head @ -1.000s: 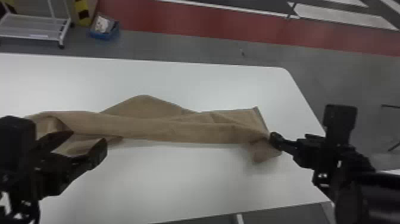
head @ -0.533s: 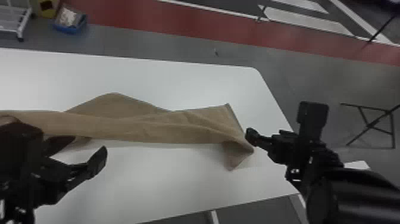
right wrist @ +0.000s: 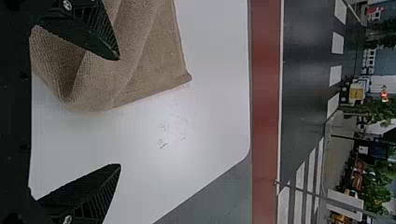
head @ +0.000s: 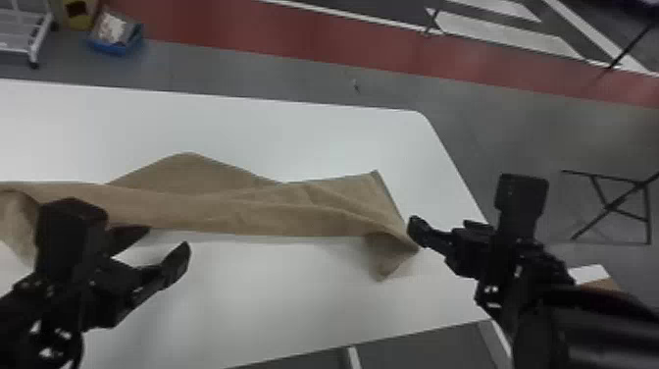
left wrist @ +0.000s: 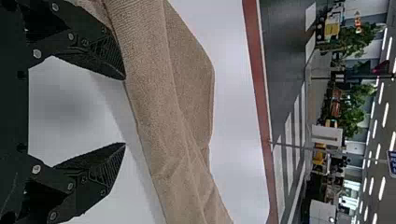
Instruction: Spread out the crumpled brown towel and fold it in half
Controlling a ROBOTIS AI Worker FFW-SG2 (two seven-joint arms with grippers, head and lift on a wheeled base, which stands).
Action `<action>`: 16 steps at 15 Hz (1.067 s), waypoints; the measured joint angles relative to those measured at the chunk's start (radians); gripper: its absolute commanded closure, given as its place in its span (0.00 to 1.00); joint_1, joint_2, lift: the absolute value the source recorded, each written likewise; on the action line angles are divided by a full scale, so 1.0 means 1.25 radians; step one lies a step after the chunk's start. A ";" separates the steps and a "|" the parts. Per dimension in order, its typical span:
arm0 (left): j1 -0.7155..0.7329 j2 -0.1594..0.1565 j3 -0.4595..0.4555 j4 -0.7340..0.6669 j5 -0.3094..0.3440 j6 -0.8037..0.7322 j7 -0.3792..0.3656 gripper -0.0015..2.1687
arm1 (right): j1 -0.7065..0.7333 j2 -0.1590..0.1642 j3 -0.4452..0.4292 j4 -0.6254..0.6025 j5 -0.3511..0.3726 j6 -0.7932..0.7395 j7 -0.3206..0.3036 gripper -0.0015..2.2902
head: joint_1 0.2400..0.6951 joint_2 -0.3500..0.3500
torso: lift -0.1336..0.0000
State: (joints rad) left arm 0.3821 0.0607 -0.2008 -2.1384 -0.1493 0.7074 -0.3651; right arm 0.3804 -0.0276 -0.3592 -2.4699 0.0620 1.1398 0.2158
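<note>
The brown towel (head: 255, 211) lies in a long, rumpled strip across the white table, with a raised peak at its far side and a folded corner hanging toward the near right. My left gripper (head: 162, 238) stands open at the towel's near edge on the left. In the left wrist view, the left gripper (left wrist: 125, 111) has one fingertip over the towel (left wrist: 154, 93) and the other over bare table. At the towel's right end is my right gripper (head: 417, 228). Seen from its wrist, the right gripper (right wrist: 119, 112) is open, one finger overlapping the towel (right wrist: 154, 60).
The white table (head: 294, 132) has its rounded far corner and slanting right edge near the right gripper. Beyond it on the floor are a blue bin (head: 115, 37), a white cart (head: 22, 29) and a black metal stand (head: 613, 206) at the right.
The head view has shifted, so towel and table sit farther left in it. The right gripper is still at the towel's right corner, where it was a second ago.
</note>
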 measured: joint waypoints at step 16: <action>-0.095 0.001 0.042 0.054 0.002 0.140 -0.030 0.30 | 0.014 0.005 -0.063 -0.008 -0.059 -0.003 0.000 0.03 | 1.00 0.00 | 0.07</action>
State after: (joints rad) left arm 0.2631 0.0614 -0.1482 -2.0710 -0.1469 0.8826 -0.4031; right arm 0.3976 -0.0212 -0.4386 -2.4804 -0.0121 1.1357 0.2163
